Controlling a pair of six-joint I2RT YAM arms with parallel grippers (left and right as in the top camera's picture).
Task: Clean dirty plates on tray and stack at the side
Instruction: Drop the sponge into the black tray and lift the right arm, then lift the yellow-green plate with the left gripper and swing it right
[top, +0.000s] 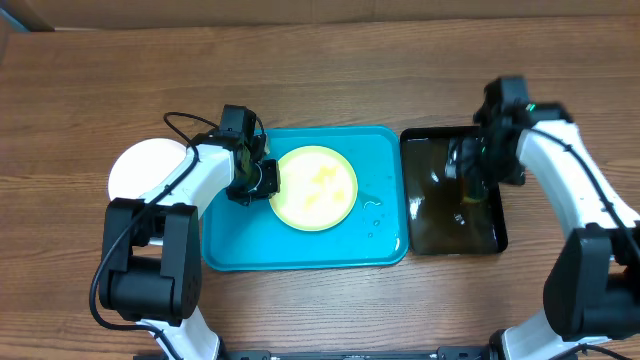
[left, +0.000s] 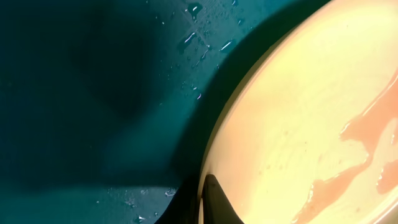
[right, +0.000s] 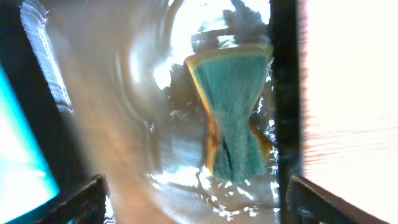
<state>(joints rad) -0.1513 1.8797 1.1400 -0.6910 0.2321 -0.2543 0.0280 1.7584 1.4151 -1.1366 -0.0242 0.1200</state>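
Turquoise tray (top: 300, 250) noted at the centre of the wooden tabletop (top: 320, 60), long side running left to right. One yellow-green plate (top: 315, 187) recorded lying flat inside it, slightly toward the far side, with bare tray floor left on its near side and to its right. In the left wrist view, orange-brown smears (left: 360, 130) are seen on the plate's face and water droplets (left: 193, 40) on the tray floor beside it. Left hand (top: 262, 182) located at the plate's left edge; in the wrist view its dark fingertips (left: 217, 200) are observed closed together with the plate rim pinched between them. A white plate (top: 140, 165) is recorded on the tabletop just left of the tray, partly covered by the left arm; whether more than one plate lies there cannot be told. A black tray (top: 455, 235) is noted just right of the turquoise tray, its floor wet and glossy. Right hand (right: 196, 183) is held above it with fingers spread wide apart and nothing between them. A teal sponge (right: 233, 112) with a yellow edge, waisted at its middle, is observed lying in the water close to the black tray's right wall, apart from both fingers.
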